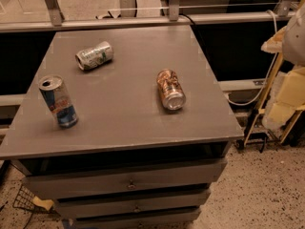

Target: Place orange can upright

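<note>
The orange can [170,89] lies on its side on the right part of the grey cabinet top [128,123]. It is copper-orange with pale mottled marks, and its silver end faces the front edge. My gripper [276,43] is a pale shape at the right edge of the camera view. It is off the cabinet, to the right of the can and well apart from it, and it holds nothing that I can see.
A silver-green can [94,55] lies on its side at the back left. A taller blue, silver and red can [58,101] stands upright at the front left. The cabinet has drawers [128,182] below. A metal rail [143,20] runs behind, and yellow legs [259,113] and a cable are at the right.
</note>
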Motion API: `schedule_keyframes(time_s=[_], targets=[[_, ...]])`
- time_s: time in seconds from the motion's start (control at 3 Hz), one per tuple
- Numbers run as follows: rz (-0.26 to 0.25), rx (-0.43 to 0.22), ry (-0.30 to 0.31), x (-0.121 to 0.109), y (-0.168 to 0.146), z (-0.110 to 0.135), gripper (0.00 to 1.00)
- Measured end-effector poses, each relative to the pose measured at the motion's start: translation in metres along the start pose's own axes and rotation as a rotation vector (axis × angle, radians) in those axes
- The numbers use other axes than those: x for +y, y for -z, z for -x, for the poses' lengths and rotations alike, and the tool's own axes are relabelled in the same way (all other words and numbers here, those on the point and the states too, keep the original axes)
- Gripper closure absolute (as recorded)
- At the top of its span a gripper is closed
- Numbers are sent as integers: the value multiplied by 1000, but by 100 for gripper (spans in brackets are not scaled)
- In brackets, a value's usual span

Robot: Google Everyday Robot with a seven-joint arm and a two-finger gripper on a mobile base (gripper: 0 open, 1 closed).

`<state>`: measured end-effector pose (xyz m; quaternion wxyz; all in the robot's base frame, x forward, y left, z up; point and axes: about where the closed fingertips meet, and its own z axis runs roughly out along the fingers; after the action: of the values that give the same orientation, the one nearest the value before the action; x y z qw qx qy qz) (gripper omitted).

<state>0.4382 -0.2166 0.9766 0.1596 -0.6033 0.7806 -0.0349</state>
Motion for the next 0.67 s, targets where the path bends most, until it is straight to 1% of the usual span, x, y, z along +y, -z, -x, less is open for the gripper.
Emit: schedule_keyframes(time_s=[0.33,0.67], targets=[[0,0,0,0,0,0,0],[9,-7,81,-8,0,6,0]])
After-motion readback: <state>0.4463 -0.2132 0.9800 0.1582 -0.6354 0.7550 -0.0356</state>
